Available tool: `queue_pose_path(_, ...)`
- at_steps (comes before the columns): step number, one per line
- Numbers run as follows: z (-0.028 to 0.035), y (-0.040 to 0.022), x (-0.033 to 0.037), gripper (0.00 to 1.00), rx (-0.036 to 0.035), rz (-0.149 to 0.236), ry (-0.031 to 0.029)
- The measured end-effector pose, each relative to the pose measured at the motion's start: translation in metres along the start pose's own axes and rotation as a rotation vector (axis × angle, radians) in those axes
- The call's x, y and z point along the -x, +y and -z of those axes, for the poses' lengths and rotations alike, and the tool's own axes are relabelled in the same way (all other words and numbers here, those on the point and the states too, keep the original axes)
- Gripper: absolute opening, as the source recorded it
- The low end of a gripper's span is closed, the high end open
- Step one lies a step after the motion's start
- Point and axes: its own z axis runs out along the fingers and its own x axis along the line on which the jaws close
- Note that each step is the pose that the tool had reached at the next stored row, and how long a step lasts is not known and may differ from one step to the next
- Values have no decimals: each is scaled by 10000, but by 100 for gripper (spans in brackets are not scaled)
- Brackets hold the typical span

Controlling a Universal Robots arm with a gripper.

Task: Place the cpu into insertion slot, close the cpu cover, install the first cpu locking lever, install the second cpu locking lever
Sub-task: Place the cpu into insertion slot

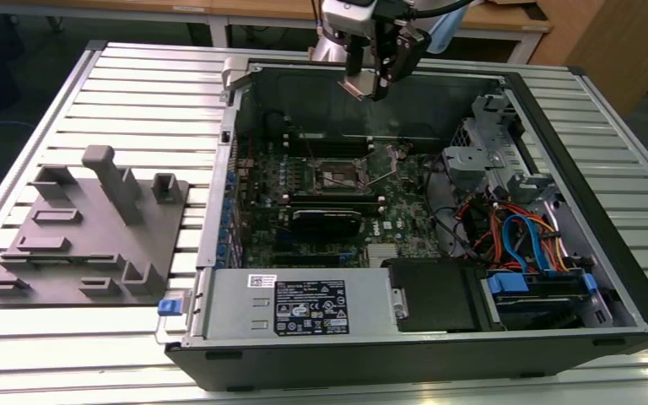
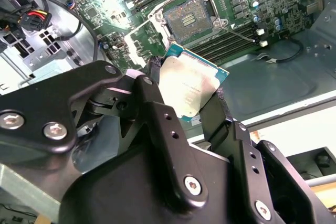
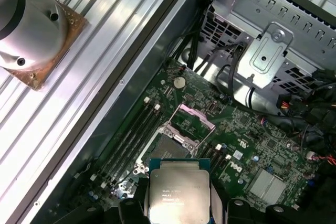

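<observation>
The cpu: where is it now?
The cpu is gripped in the tool, in the air near the upper wall of the case in the exterior view, above the insertion slot.

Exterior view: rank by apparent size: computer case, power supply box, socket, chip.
1. computer case
2. power supply box
3. socket
4. chip, held tilted above the case, so its apparent size is less certain; it still looks smallest.

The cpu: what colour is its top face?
Pale silver-grey, with a teal edge around it. The cpu shows best in the second wrist view.
</observation>
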Motion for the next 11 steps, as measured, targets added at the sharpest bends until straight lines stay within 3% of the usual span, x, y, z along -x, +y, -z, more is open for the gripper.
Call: queue_pose_path(11, 0, 0, 0, 54, 2, -144, -13)
